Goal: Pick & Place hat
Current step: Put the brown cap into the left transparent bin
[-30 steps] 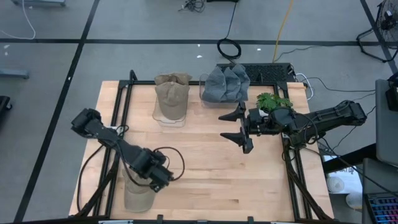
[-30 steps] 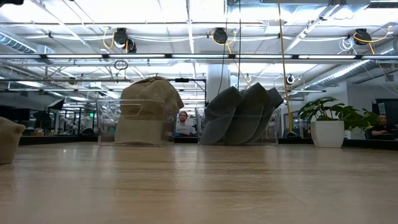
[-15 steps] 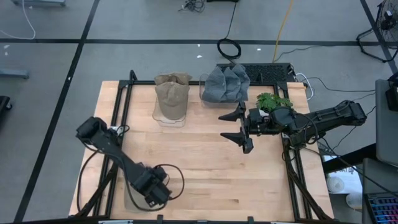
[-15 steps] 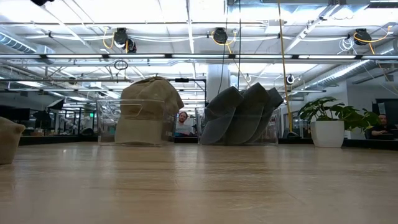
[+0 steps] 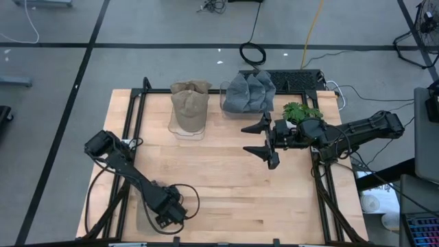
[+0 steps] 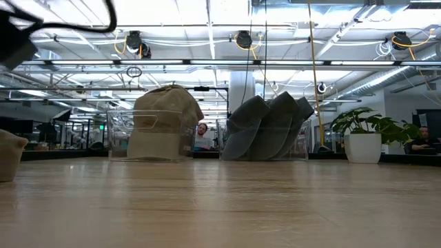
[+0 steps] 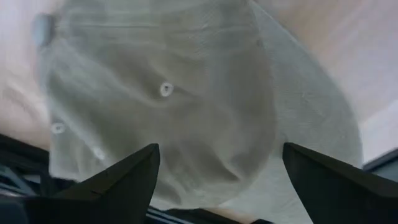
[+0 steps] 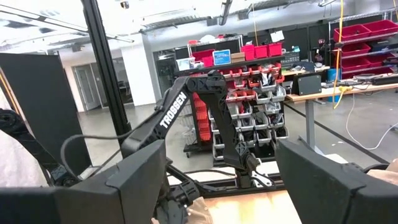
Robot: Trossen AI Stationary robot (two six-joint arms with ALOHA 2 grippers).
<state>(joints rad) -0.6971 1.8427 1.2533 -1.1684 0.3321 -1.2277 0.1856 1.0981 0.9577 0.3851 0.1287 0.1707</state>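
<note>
A pale khaki hat [image 7: 186, 106] lies crown up on the table near its near left corner [image 5: 145, 221]. It also shows at the left edge of the low view [image 6: 9, 156]. My left gripper [image 5: 164, 214] hangs close over it, pointing steeply down. It is open [image 7: 217, 186], one finger on either side of the crown, and I see no touch. My right gripper [image 5: 263, 141] is held high over the table's right half. It points toward the left edge, is open [image 8: 221, 186], and has nothing between its fingers.
At the far edge stand a clear bin of tan hats [image 5: 190, 110] and a clear bin of grey hats [image 5: 250, 92]. A potted plant [image 5: 302, 111] sits at the far right. Bare wood [image 5: 219, 185] lies in the middle.
My left gripper has come down and toward the near edge until it hangs over the hat, rolling somewhat on the way. Its wrist has dropped into the top left of the low view. The hat has stayed where it was.
</note>
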